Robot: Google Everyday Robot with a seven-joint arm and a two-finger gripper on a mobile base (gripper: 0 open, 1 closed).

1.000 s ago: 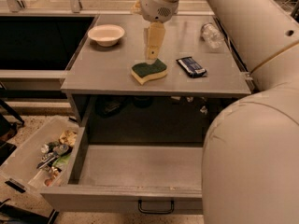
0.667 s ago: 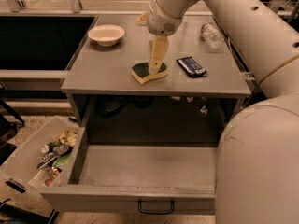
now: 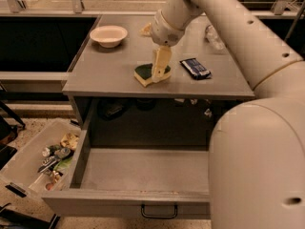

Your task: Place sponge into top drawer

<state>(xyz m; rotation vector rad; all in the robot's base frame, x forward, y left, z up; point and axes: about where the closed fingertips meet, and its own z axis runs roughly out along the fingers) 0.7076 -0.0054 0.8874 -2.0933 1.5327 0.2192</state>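
Camera view is showing me the tool [image 3: 159, 74] above the sponge [image 3: 143, 72] on the tabletop [image 3: 107, 68]; whether clamped, I cannot tell.

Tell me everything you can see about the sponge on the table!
The sponge is small, with a dark green scrubby top over pale yellow foam and a wavy edge. It lies flat on the grey tabletop, near the front edge, above the open top drawer. The end effector is over its right part. A dark blue wrapper lies apart, further right.
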